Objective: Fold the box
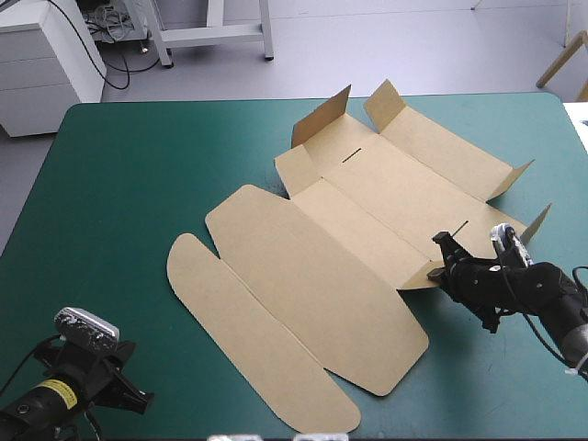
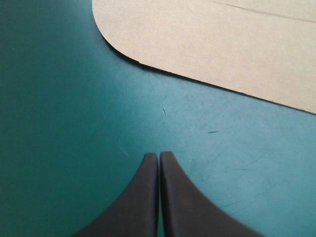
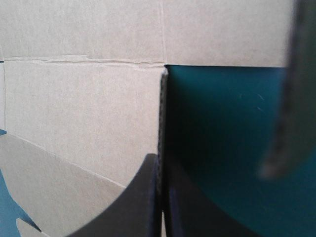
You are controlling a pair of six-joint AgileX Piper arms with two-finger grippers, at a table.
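Right jaws tight on the box [image 1: 303, 276]

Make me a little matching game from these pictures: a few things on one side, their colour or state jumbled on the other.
1 left gripper
2 right gripper
3 box
4 table

A brown, mostly flat, far flaps raised
B shut on a box edge
C teal-green
D shut, empty, over bare table

Pairs: 1-D, 2-B, 3-A, 4-C
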